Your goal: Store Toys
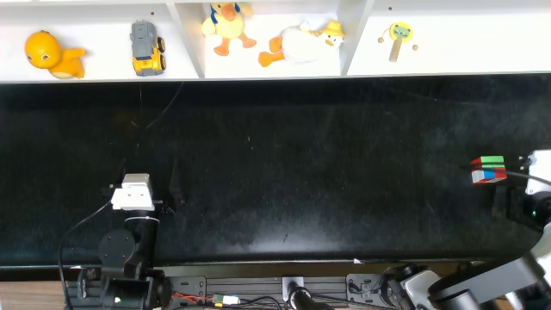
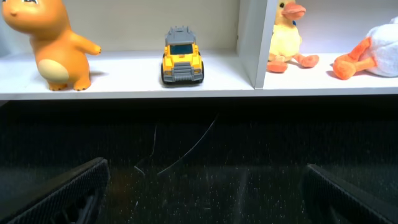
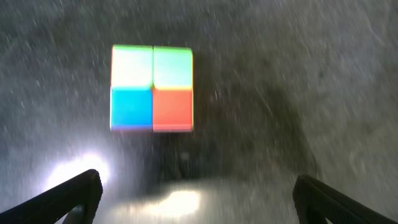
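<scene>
R pincer (image 3: 196,190): released, jaws spread wide, nothing btwn them; aimed down at desk (image 3: 298,74), low over it
Cube (image 3: 152,88): colour puzzle cube, four squares on top face (2 pale green, 1 blue, 1 red); sits flat on desk just ahead of R pincer, not touched; far right side of desk in top view
R arm: base at bottom edge, right of centre, runs up along desk's right edge, wrist tipped so its cam looks nearly straight down
L pincer (image 2: 205,202): released, jaws wide apart, empty; held low & level, facing shelf (image 2: 124,87)
L arm: folded close to its base at desk's front-left, well apart from Cube
Shelf: white, along desk's far edge, split by dividers
Left bay: orange figure (image 2: 56,43) upright + yellow truck (image 2: 182,56), apart
Mid bay: yellow duck plush (image 2: 287,34) sitting, white duck plush (image 2: 379,50) lying beside it
Right bay: small yellow stick toy (image 1: 399,36)
Desk surface: black, faint scratches
</scene>
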`<state>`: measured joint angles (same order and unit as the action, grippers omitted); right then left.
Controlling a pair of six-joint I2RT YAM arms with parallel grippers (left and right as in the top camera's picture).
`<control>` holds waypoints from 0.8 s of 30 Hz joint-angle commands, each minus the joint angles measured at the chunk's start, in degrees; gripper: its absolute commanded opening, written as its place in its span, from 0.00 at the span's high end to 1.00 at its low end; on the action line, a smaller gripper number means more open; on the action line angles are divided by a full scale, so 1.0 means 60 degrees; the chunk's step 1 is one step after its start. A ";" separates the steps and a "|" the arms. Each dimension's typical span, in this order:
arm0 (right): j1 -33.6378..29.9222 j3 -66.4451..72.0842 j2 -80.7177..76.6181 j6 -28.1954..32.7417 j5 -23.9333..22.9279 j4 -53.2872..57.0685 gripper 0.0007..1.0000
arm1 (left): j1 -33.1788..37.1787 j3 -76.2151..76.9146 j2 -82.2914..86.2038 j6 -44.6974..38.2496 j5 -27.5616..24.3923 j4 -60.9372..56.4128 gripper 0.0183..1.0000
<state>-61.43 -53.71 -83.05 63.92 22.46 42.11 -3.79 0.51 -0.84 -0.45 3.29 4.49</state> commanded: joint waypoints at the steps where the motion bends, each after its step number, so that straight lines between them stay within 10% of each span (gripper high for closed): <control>1: 0.0386 -0.0452 -0.0506 -0.0412 0.1045 -0.0015 0.00 | -0.0007 -0.0011 0.0113 -0.0182 0.0109 0.0022 0.00; 24: 0.1315 -0.0448 -0.1126 -0.1177 -0.0335 -0.0211 0.00 | -0.0007 -0.0011 0.0113 -0.0182 0.0109 0.0022 0.00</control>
<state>-53.91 -55.27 -88.73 57.21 20.80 41.15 -3.77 0.51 -0.84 -0.45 3.29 4.49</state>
